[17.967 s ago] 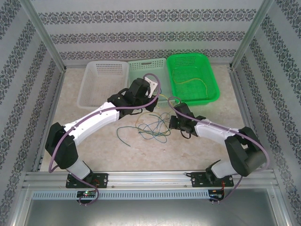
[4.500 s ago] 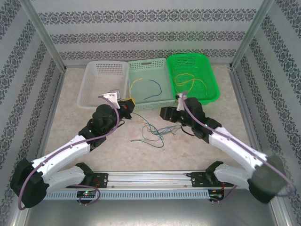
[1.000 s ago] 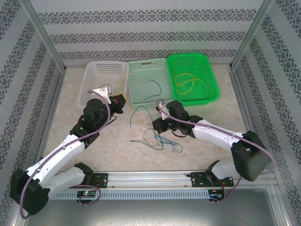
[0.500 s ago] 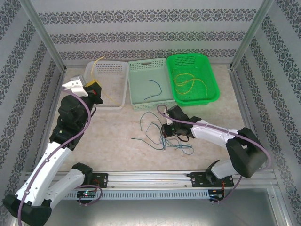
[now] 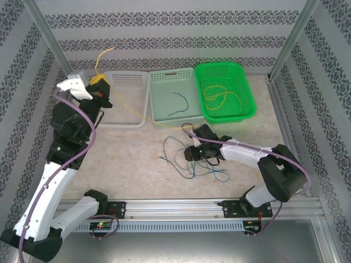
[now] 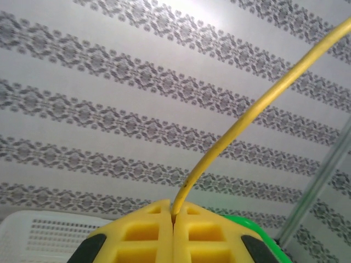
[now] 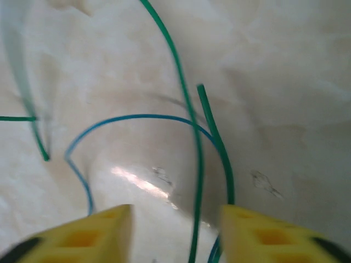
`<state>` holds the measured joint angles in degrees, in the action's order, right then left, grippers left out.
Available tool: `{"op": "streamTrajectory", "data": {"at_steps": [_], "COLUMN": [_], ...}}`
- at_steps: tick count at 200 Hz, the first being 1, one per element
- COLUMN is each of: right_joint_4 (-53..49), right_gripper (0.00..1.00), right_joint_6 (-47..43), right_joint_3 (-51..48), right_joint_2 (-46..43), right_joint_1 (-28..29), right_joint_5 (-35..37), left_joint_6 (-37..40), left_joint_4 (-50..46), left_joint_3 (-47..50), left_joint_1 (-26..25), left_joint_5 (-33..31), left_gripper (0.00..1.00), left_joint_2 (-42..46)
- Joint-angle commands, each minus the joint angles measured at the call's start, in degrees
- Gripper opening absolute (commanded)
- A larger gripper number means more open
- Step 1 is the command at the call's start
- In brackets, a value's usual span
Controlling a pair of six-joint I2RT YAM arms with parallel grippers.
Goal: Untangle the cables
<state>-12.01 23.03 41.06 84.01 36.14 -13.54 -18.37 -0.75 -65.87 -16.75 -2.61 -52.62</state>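
Clamping a yellow cable (image 6: 248, 102) tight, the left hand (image 5: 102, 91) hangs high by the white basket (image 5: 130, 74). The right hand (image 7: 175, 223), fingers apart, hovers over tangled blue and green cables (image 5: 176, 147) on the counter (image 5: 118, 161), seemingly not touching them.

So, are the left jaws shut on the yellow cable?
Shut on it: the pads meet with the yellow cable pinched between them.

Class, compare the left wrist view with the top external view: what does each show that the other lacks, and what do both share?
Left wrist view adds the seam where the left tool clamps the yellow cable. Top external view adds the right tool at the tangled cables on the table, and the pale green basket. Shared: left tool, yellow cable, white basket, green basket, patterned wall.
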Motion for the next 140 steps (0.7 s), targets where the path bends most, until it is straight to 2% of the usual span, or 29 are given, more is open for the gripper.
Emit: {"op": "streamTrajectory", "data": {"at_steps": [1,39,64,93,118,140], "right_joint_4": [4.13,1.29,-1.19,-4.31,-7.57,-9.57], "right_gripper": [0.67,0.77,0.84,0.84,0.84,0.84], "right_joint_6": [1.57,3.4,8.38,8.87,7.94,8.0], "right_joint_3": [-1.24,-5.26,-9.38,-11.37,-11.0,-11.59], "right_joint_2": [-7.31,-20.99,-29.77,-36.6,-40.37,-42.8], "right_joint_1": [-1.69,-6.96,-14.42,-23.26,-27.37,-30.84], "right_joint_5": [-3.48,-2.88,-0.8,-5.01,-7.37,-8.27], "left_joint_6": [-1.87,-1.75,-2.55,-6.72,-9.97,-8.77], "left_joint_4": [1.28,3.98,5.5,8.51,10.42,7.61], "left_joint_3": [-1.76,-6.01,-11.37,-20.1,-29.33,-40.5], "left_joint_1": [0.82,0.76,0.75,0.38,-0.81,-3.29], "left_joint_5": [4.87,6.15,7.65,14.2,17.12,17.66], "left_gripper": [0.07,0.06,0.05,0.03,0.02,0.02], "left_joint_2": [-6.3,-17.44,-26.81,-38.53,-48.31,-56.93]}}
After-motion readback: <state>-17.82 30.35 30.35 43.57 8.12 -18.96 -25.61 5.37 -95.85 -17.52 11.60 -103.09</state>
